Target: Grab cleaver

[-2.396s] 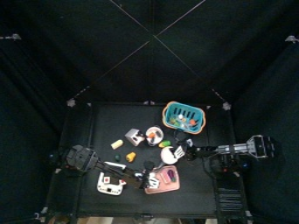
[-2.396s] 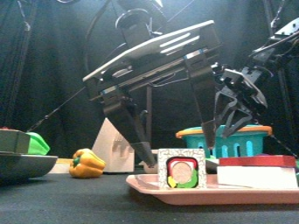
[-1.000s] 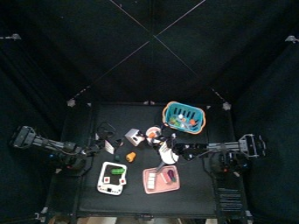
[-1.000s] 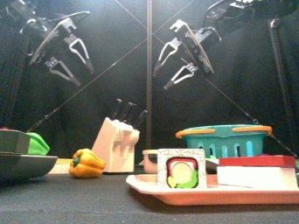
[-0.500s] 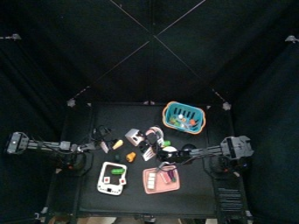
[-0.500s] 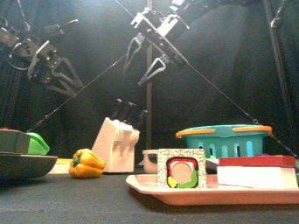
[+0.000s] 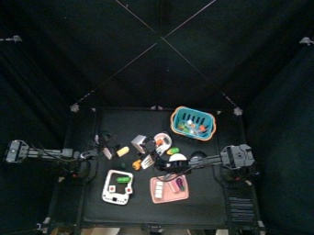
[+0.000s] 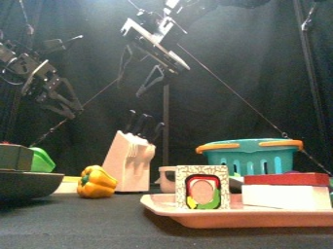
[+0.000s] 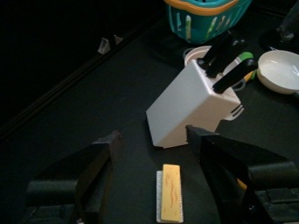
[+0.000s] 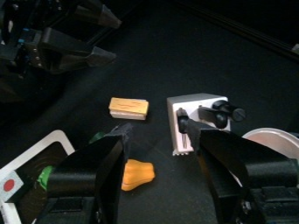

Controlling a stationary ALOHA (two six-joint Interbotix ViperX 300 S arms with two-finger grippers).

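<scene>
1. You are looking at a small black bench (image 7: 208, 174) penned in by black curtains (image 7: 50, 64); cords cross overhead.
2. Your white knife block (image 9: 193, 94) stands just left of the bench's middle, roughly midway between front and back; dark handles (image 9: 228, 66) stick out of its top, and the cleaver must be among them, though you cannot tell which it is.
3. Your left gripper (image 9: 152, 149) hangs well left of the block with its jaws spread wide and nothing between them; a small tan block (image 9: 172, 192) lies on the bench just beside the knife block.
4. Your right gripper (image 10: 158, 149) has reached across the middle; its jaws also stand far apart, empty, near the knife block.
5. A teal basket (image 7: 193, 119) sits near the back right corner; a white bowl (image 9: 281, 70) lies near the block.
6. A pink tray (image 8: 235, 206) sits by the front edge, a yellow pepper (image 8: 95, 181) left of it.
</scene>
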